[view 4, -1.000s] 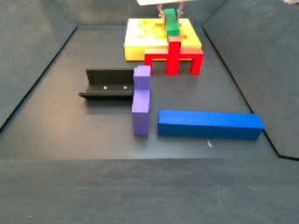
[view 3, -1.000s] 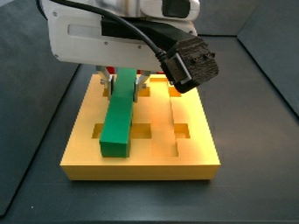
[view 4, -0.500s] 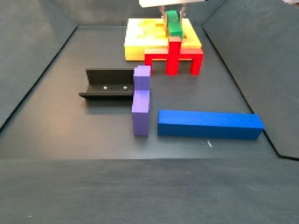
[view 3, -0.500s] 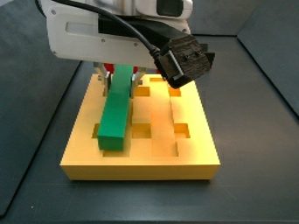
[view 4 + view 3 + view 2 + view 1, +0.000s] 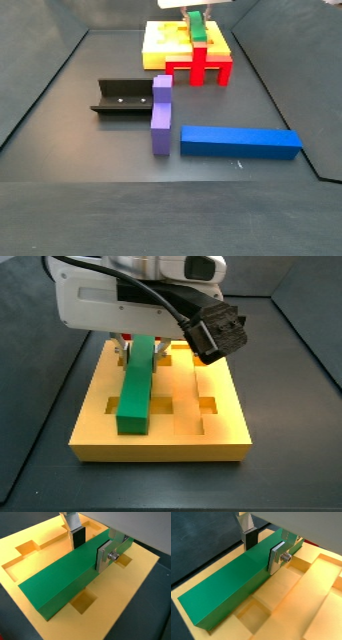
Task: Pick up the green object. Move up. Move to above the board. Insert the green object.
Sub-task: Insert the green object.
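Green object (image 5: 135, 389) sat clamped in my tool (image 5: 262, 546) low over the board (image 5: 221, 434) near the worktop's far edge, so I judged insertion underway, needing a straight press down.

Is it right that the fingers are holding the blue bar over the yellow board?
Not quite: the gripper holds the green object, not the blue bar, which lies on the floor in a side view. The rest is right: it is over the board, as both wrist views show.
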Motion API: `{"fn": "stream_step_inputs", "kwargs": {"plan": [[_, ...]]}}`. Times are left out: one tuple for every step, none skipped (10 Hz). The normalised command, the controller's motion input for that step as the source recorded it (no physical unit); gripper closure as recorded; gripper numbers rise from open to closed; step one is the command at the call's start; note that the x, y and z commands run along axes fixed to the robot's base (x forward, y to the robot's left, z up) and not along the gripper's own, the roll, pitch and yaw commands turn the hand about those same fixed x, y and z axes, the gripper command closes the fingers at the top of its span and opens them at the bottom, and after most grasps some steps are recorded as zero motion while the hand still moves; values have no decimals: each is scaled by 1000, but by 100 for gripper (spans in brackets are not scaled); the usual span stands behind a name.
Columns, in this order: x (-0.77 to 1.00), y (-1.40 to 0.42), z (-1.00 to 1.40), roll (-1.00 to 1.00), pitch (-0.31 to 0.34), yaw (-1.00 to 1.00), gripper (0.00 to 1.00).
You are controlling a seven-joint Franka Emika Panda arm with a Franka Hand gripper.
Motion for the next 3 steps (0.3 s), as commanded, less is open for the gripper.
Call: {"fn": "stream_step_inputs", "kwargs": {"plan": [[91, 134, -349, 164, -51, 186, 100], [51, 0, -274, 113, -44, 126, 100], [0, 0, 0, 0, 0, 0, 100]]}}
